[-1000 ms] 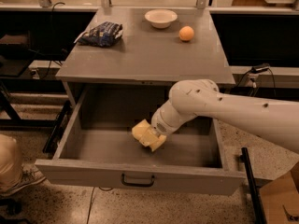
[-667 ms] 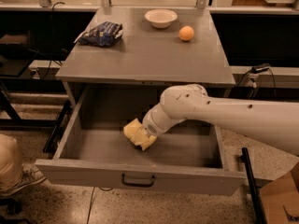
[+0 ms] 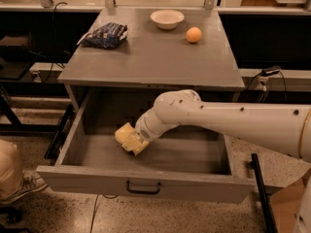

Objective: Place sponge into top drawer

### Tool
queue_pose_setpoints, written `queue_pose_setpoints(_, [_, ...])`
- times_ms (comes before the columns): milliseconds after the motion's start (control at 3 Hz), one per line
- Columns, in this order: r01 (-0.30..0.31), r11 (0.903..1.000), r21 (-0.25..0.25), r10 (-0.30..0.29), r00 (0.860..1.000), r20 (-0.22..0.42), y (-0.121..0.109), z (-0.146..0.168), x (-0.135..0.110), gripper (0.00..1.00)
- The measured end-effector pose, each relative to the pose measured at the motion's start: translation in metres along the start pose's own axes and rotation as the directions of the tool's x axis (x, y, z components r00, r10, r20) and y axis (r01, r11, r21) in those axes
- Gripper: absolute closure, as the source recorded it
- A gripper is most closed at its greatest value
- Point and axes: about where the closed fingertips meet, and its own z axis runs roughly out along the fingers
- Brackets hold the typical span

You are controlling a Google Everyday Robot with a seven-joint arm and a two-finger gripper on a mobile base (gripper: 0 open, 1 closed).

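The wide grey-painted top drawer (image 3: 194,186) is standing pulled fully open, its plain flat front facing the camera with the small dark metal bail handle (image 3: 143,188) hanging at its centre; inside, towards the left half of the box, the pale yellow soft foam sponge (image 3: 122,134) is sitting low over the drawer floor; the two-finger gripper (image 3: 132,141) is releasing it from the right, so the sponge is jutting out to the left of the gripper's tip; the thick white robot arm (image 3: 233,120) is reaching in from the right edge, crossing over the drawer's right side; beyond, the flat grey cabinet top (image 3: 155,62) is carrying a dark blue crinkled bag (image 3: 104,35) at the left, a small orange ball (image 3: 193,34) at the right and, farthest back, a white round bowl (image 3: 167,18).
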Motion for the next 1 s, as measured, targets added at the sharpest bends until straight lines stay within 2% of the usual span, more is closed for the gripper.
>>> queue_pose_setpoints(333, [-0.009,0.9998,0.016,0.009,1.000,0.028,-0.007,-0.007,-0.006,0.00])
queue_pose_setpoints(667, [-0.062,0.9963,0.060,0.056,0.994,0.097,-0.027,-0.039,-0.007,0.00])
queue_pose_setpoints(1000, [-0.163,0.9744,0.155,0.141,0.980,0.144,-0.055,-0.098,0.024,0.00])
